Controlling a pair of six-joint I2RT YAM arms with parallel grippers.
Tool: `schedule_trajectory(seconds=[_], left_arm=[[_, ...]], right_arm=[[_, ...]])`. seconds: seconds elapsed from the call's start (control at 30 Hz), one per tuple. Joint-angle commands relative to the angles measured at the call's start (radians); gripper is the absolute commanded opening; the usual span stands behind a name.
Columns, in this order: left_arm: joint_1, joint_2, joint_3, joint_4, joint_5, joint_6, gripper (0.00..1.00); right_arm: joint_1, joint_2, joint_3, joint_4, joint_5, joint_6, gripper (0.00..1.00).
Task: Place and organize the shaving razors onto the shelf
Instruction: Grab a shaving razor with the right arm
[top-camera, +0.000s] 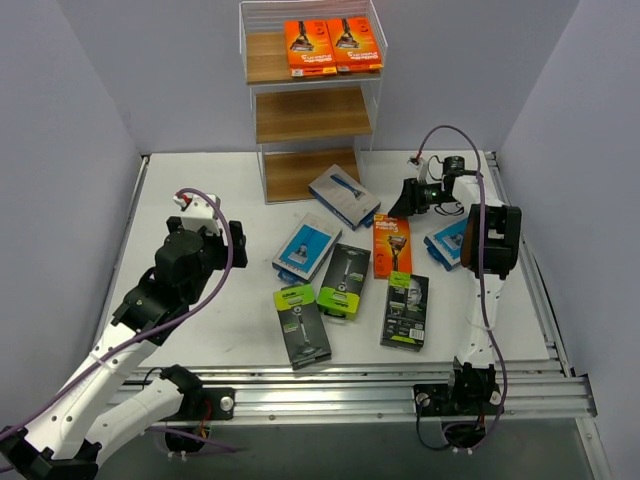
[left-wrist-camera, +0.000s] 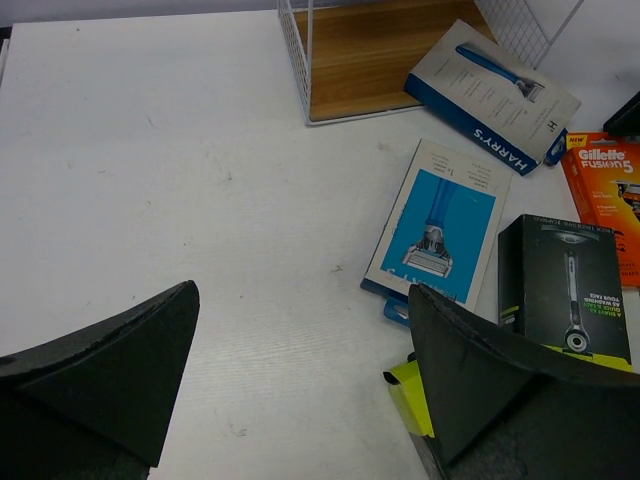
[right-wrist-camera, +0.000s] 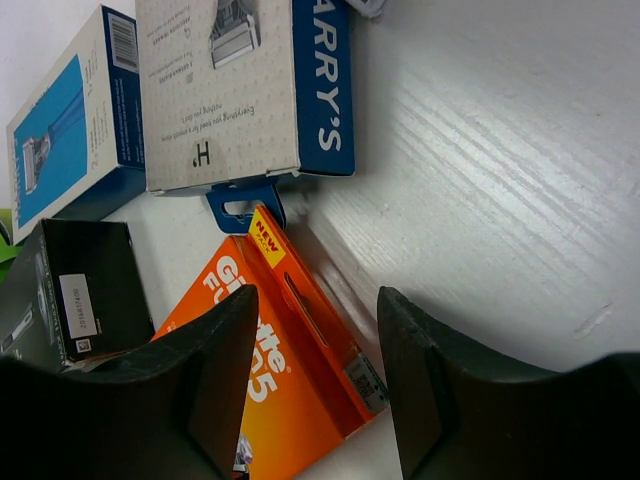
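While the left end effector (left-wrist-camera: 300, 300) hangs wide open and empty at lower left, the right end effector (right-wrist-camera: 318, 300), part-open and gripping nothing, hovers over an orange razor pack (right-wrist-camera: 300, 400) on the bench (top-camera: 240, 335), likely light, stiff and slick, best pinched across its thin edges, below the top-centre shelf (top-camera: 312, 115).

The shelf (top-camera: 310, 115) is matt wood and white-coated wire, the razor packs (top-camera: 392, 247) smooth printed card.
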Motion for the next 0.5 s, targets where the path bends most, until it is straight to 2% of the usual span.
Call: schedule_trajectory(seconds=[0.0, 0.2, 0.47], left_arm=[[0.005, 0.004, 0.041, 0.028, 0.011, -0.003, 0.94], [0.007, 0.007, 0.042, 0.028, 0.011, -0.004, 0.94], [0.007, 0.01, 0.042, 0.026, 0.009, -0.004, 0.94]], right_arm=[[-0.008, 0.026, 0.039, -0.085, -0.051, -0.052, 0.47], [-0.008, 0.041, 0.051, -0.142, -0.074, -0.118, 0.46], [-0.008, 0.062, 0.071, -0.209, -0.108, -0.183, 0.37]])
